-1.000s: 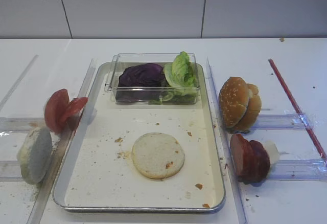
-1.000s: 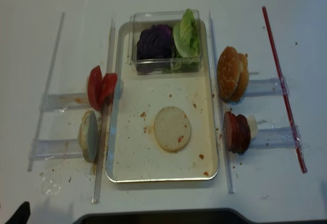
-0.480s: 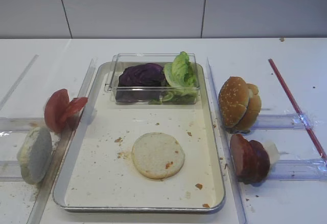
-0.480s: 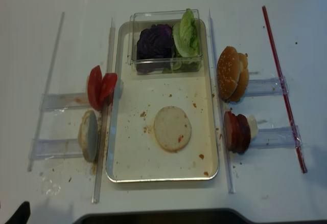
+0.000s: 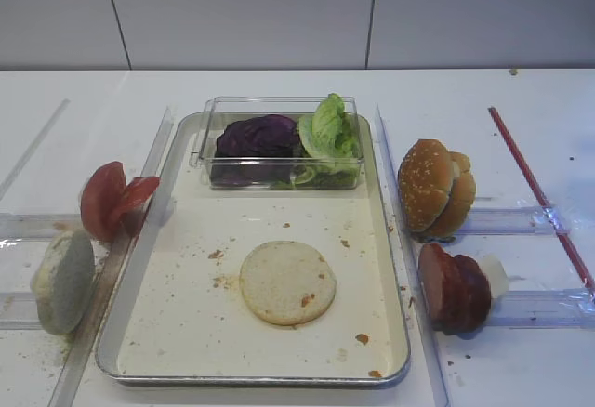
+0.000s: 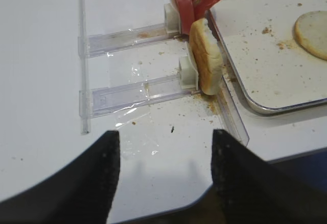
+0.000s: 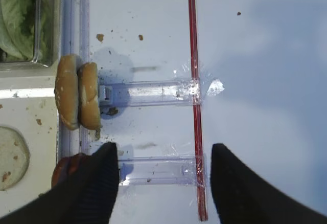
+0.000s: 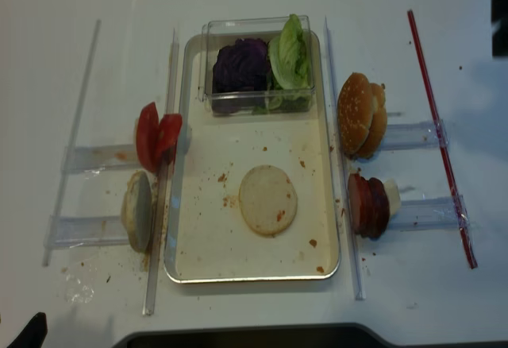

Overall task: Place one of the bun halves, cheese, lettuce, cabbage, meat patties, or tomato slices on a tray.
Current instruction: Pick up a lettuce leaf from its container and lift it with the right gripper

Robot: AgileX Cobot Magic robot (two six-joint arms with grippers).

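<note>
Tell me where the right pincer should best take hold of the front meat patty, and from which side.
Probably from above, across its flat faces near the top edge. The meat patties stand on edge on the clear rail, packed face to face beside the tray, so only the rims are exposed. The right pincer is open well to the right of that rail, and the inner finger would have to wedge between slices.

lettuce [image 7: 18, 19] — cropped at edge, patties [image 7: 69, 168] — half hidden

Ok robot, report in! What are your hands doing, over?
Both grippers open, empty: left near the rack bun, right well off to the side of the patties. One bun half flat on the tray. Nothing in the way.
</note>
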